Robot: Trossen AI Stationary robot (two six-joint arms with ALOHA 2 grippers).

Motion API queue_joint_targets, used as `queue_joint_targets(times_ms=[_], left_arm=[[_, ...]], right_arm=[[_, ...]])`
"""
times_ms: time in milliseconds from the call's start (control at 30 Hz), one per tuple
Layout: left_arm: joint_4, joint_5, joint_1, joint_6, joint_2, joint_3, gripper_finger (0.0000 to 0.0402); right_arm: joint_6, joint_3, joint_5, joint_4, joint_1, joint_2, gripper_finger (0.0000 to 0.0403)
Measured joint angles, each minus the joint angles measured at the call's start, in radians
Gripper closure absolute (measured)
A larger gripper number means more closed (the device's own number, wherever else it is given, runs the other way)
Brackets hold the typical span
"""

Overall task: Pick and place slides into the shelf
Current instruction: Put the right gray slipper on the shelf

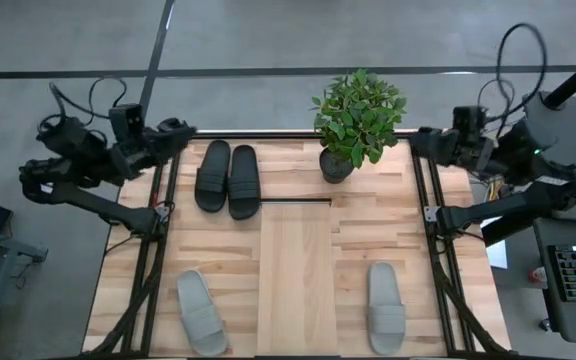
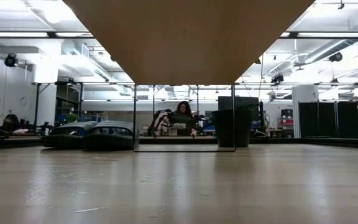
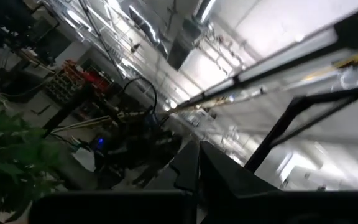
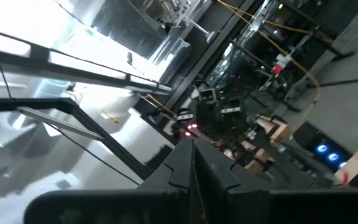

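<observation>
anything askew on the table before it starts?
Grey slides are split: one near-left and tilted, the other near-right. Black pair sits tidy beside the plant. Nothing spilled or damaged.

Black slides (image 1: 227, 178) — a matte pair; grey slides (image 1: 201, 312) pale; shelf (image 1: 297, 270) light wood; plant (image 1: 358, 112) green.
</observation>
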Motion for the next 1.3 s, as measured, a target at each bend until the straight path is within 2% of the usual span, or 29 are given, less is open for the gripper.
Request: queue_joint_targets(times_ms=[200, 433, 733, 900, 1133, 1300], left_arm=[[-0.103, 0.07, 0.0, 0.139, 0.101, 0.171, 0.0402], [-0.351, 0.085, 0.0, 0.187, 0.138, 0.296, 0.0402], [-0.457, 0.087, 0.0, 0.196, 0.131, 0.3, 0.0402], [-0.459, 0.095, 0.0, 0.246, 0.126, 0.3, 0.0402], [-0.469, 0.243, 0.0, 0.291, 0.145, 0.301, 0.0402], [-0.551, 0.303, -0.003, 0.272, 0.182, 0.303, 0.0402]], right_arm=[[-0.128, 0.192, -0.026, -0.159, 0.0, 0.085, 0.0394], [-0.176, 0.291, -0.106, -0.296, 0.0, 0.144, 0.0394], [-0.198, 0.297, -0.103, -0.335, 0.0, 0.151, 0.0394], [-0.222, 0.301, -0.096, -0.334, 0.0, 0.146, 0.0394], [-0.24, 0.301, -0.096, -0.334, 0.0, 0.155, 0.0394], [-0.152, 0.3, -0.12, -0.335, 0.0, 0.181, 0.0394]])
